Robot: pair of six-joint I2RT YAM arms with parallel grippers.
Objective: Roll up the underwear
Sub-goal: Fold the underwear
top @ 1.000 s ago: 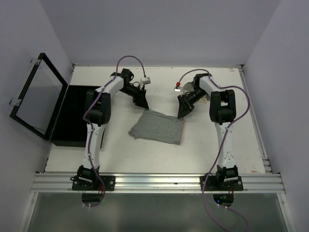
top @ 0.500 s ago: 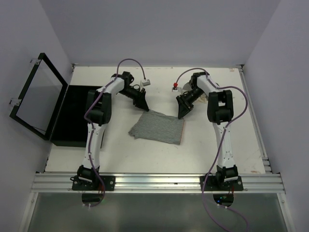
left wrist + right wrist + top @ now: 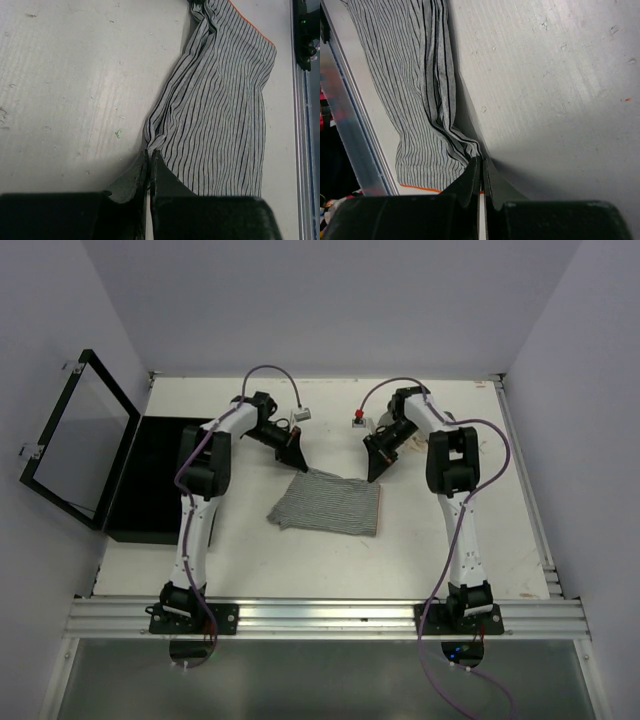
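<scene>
Fingers point(image 3: 131, 176), both grippers: clenched tight, each pair pinching a corner of the cloth.
Black box point(image 3: 150, 480): flat, at the left edge of the white table point(image 3: 460, 530), hinged lid point(image 3: 80, 440) raised.
Left gripper point(image 3: 150, 154): right of the black box, nipping the far-left corner of the underwear point(image 3: 220, 110).
Underwear: grey, thin dark stripes, orange-trimmed edge; lies mostly flat on the table well right of the black box, puckered at both held corners.
Right gripper point(image 3: 480, 162): farthest right of the black box, gripping the far-right corner, cloth gathered in folds at its tips.
</scene>
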